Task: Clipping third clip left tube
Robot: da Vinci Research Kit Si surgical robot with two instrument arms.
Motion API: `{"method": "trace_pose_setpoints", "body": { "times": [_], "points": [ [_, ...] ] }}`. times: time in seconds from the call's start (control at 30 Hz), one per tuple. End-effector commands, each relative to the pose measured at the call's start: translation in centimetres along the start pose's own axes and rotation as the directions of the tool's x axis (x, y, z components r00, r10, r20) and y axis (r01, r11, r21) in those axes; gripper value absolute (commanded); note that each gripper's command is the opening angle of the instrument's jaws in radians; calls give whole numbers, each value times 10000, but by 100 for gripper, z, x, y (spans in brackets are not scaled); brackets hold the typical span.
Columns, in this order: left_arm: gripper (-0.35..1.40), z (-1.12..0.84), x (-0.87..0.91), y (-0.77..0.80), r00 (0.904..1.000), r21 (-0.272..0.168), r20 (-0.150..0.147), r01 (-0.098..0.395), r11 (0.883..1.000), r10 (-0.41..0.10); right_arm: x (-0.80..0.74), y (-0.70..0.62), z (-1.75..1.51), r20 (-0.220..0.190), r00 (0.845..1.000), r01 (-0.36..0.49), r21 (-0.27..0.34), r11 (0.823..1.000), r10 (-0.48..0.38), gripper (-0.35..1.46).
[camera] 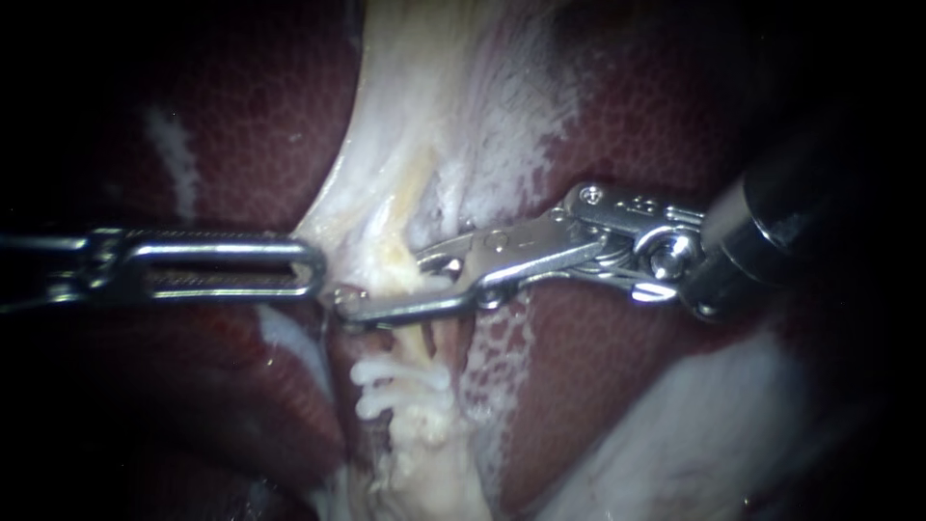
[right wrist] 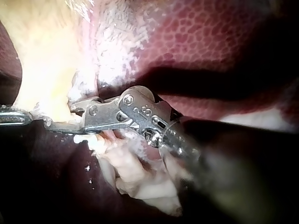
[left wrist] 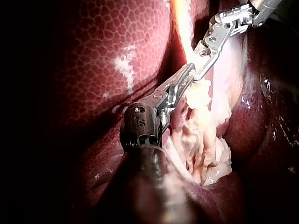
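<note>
**Endoscope view:** My right instrument (camera: pixel 383 284) reaches in from the right of the frame. Its steel jaws are open and set astride a pale yellowish tube (camera: pixel 397 241) at frame centre, one jaw above it and the longer one beneath. My left instrument (camera: pixel 311 265), a slotted, ridged steel tip, lies at the left edge of the cream tissue; whether it holds anything cannot be told. Dark red, pebbled liver (camera: pixel 222 116) flanks the glistening sheet, and ragged white tissue (camera: pixel 400 386) hangs at lower centre. The step in hand appears to be the clipping itself. The next move likely calls for the tube to sit fully inside the jaws before a firm, steady squeeze.

**Left wrist view:** The left instrument (left wrist: pixel 187 74) and the right instrument (left wrist: pixel 202 63) meet almost tip to tip, beside a wet, lumpy pale clump (left wrist: pixel 201 121).

**Right wrist view:** The open jaws of the right instrument (right wrist: pixel 65 116) press into soft yellow-white tissue. The left instrument (right wrist: pixel 14 116) lies just ahead of them.
</note>
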Motion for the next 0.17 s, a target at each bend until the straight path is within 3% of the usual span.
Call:
{"method": "trace_pose_setpoints", "body": {
  "times": [0.03,0.17],
  "points": [
    [-35,0,0,0,10000,1,0,1,10000,-1,-1,0,1,9,10000,-3,5,10000,3,-35],
    [-35,0,0,0,10000,4,-1,0,10000,0,-3,0,2,13,10000,-48,2,10000,48,-35]
  ]
}}
